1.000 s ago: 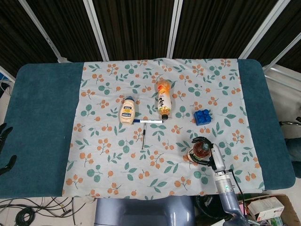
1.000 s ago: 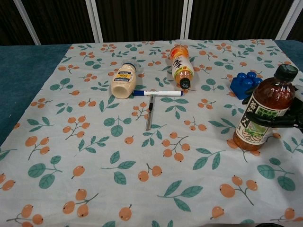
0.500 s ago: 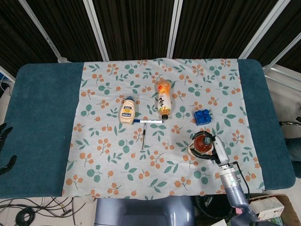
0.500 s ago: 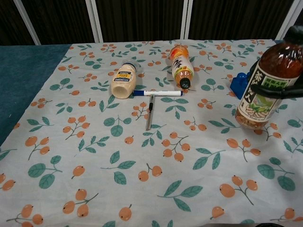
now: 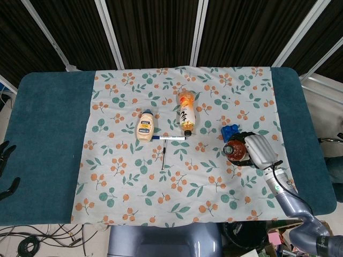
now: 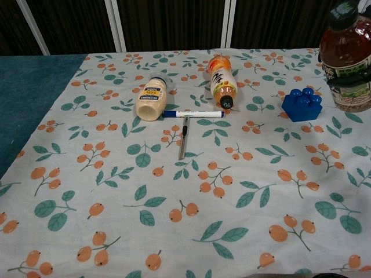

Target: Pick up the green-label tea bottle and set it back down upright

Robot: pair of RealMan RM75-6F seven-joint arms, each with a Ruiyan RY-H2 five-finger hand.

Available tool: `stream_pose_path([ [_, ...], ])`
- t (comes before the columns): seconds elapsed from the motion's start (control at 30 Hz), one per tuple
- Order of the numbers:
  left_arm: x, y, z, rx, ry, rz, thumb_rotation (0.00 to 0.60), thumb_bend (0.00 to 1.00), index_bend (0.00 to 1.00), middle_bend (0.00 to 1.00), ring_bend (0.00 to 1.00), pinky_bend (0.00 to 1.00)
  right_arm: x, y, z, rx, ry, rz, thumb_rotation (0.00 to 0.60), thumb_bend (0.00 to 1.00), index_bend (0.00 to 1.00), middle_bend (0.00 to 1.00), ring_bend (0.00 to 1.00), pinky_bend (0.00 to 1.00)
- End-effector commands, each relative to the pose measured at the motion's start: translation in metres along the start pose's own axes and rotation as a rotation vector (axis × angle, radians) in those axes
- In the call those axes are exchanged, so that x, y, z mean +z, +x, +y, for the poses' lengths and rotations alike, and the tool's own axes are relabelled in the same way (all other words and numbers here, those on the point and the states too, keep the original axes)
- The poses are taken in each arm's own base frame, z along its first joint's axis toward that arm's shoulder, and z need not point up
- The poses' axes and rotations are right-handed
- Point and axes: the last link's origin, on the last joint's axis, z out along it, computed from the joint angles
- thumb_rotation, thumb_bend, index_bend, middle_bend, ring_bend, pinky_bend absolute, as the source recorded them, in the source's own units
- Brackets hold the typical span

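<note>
The green-label tea bottle, brown tea with a dark cap, hangs upright in the air off the floral cloth. My right hand grips it from the right side; in the chest view only dark fingers show, wrapped around its label at the frame's right edge. The bottle's base floats above and just right of the blue toy brick. My left hand is at the far left edge of the head view, off the table, fingers apart and holding nothing.
A mayonnaise bottle and an orange drink bottle lie on their sides mid-table. A blue-capped marker and a grey pen lie below them. The blue brick sits close to the held bottle.
My right hand has lifted the tea bottle off the cloth, carrying it up and farther from the table's front edge, toward the blue brick. The left hand has not moved.
</note>
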Motion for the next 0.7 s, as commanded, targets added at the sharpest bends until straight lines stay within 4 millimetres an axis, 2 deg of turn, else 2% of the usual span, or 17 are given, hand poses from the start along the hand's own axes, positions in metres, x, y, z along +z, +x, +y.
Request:
stream_pose_path([
  [0.03,0.0,0.0,0.0,0.001,-0.001,0.0,0.6,0.37,0.07,0.0,0.0,0.05,0.018,0.035,-0.016,-0.42,0.02,-0.013,0.6,0.22,0.5,0.54,0.58,0.72],
  [0.23,0.0,0.0,0.0,-0.002,0.0,0.001,0.6,0.37,0.07,0.0,0.0,0.05,0.025,0.043,-0.026,-0.683,0.024,0.006,0.6,0.21,0.5,0.54,0.58,0.72],
  [0.3,0.0,0.0,0.0,-0.002,0.0,0.0,0.6,0.37,0.07,0.0,0.0,0.05,0.027,0.043,-0.032,-0.686,0.029,0.019,0.6,0.21,0.5,0.54,0.58,0.72],
  [0.37,0.0,0.001,0.0,-0.003,0.0,0.002,0.6,0.37,0.07,0.0,0.0,0.05,0.027,0.042,-0.041,-0.616,0.035,0.028,0.6,0.22,0.5,0.54,0.58,0.71],
  [0.43,0.0,0.001,0.0,-0.004,0.001,0.003,0.6,0.37,0.07,0.0,0.0,0.05,0.027,0.041,-0.055,-0.426,0.048,0.032,0.6,0.23,0.5,0.53,0.58,0.7],
  [0.53,0.0,0.001,0.0,-0.004,0.002,0.001,0.6,0.37,0.07,0.0,0.0,0.05,0.026,0.05,-0.074,-0.149,0.103,0.112,0.6,0.25,0.5,0.53,0.58,0.69],
  [0.63,0.0,0.001,0.0,-0.006,0.0,0.002,0.6,0.37,0.07,0.0,0.0,0.05,0.022,0.061,-0.087,0.184,0.163,0.194,0.6,0.25,0.51,0.53,0.58,0.69],
  [0.7,0.0,0.002,0.0,-0.007,-0.001,0.004,0.6,0.37,0.07,0.0,0.0,0.05,0.017,0.07,-0.094,0.476,0.201,0.217,0.6,0.25,0.51,0.53,0.58,0.69],
])
